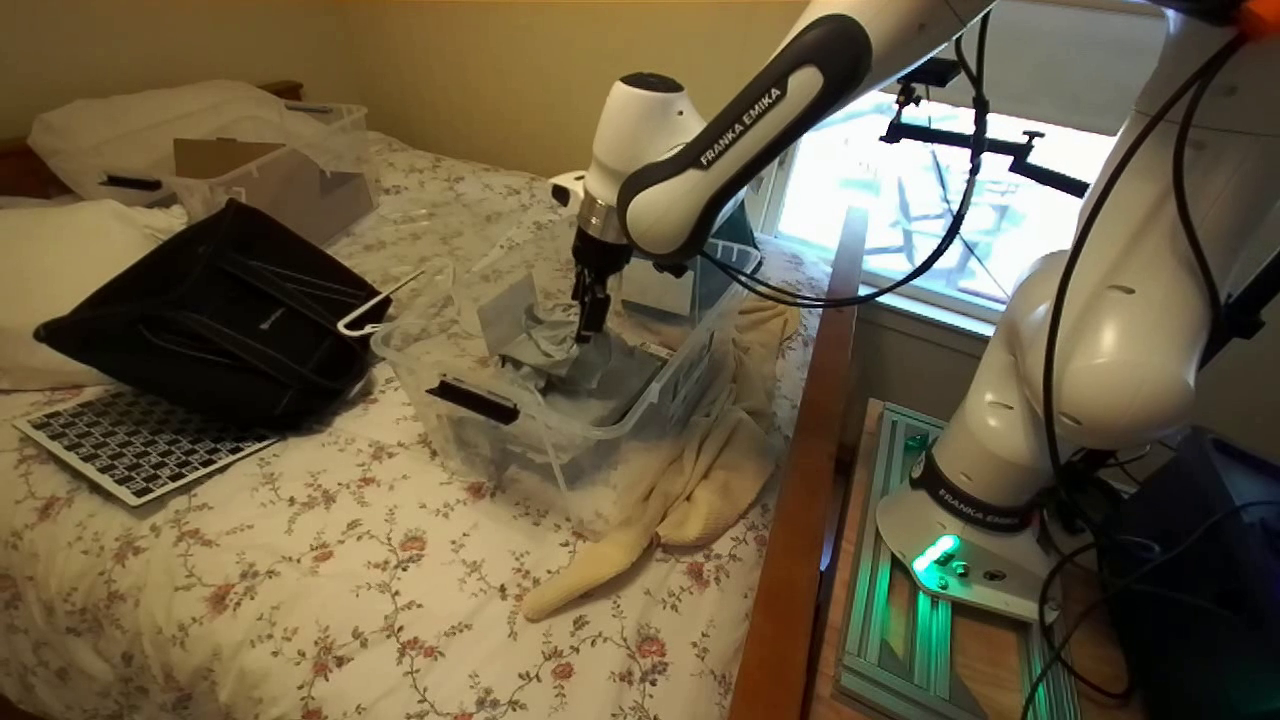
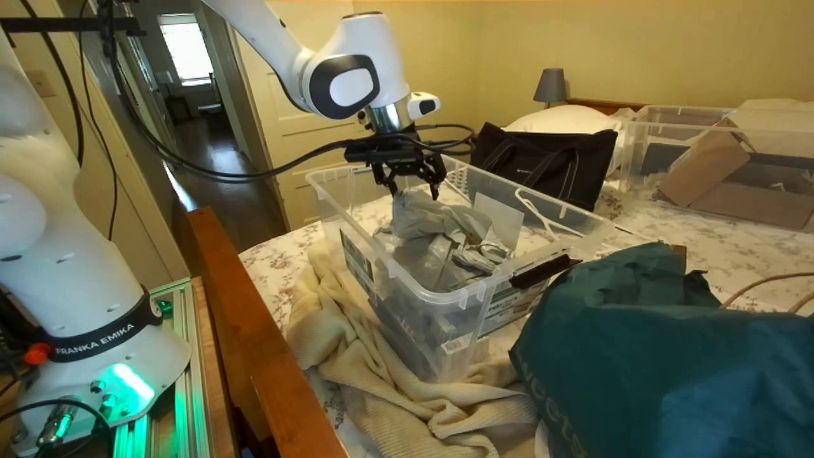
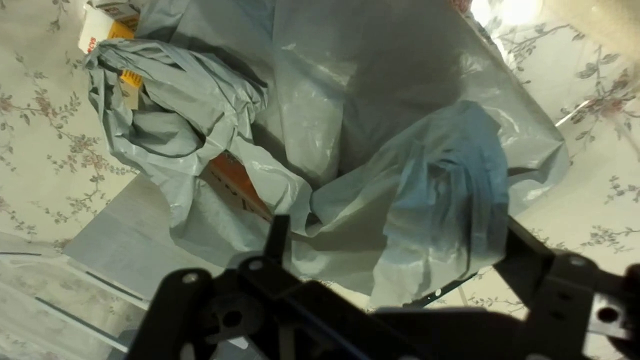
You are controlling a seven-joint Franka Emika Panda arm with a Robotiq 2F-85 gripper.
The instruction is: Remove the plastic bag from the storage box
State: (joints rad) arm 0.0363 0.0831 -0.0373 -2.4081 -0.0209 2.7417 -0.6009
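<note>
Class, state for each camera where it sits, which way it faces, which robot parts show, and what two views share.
In an exterior view: raised, near the teal bag; looks down over the storage box, hallway beyond; base, arm, pincer show.
In an exterior view: raised, roughly opposite; looks down over the box, window beyond; same parts show.
Wrist view: mounted on the arm; looks down onto the plastic bag; only the pincer shows.
Both exterior views share the box and black bag.
</note>
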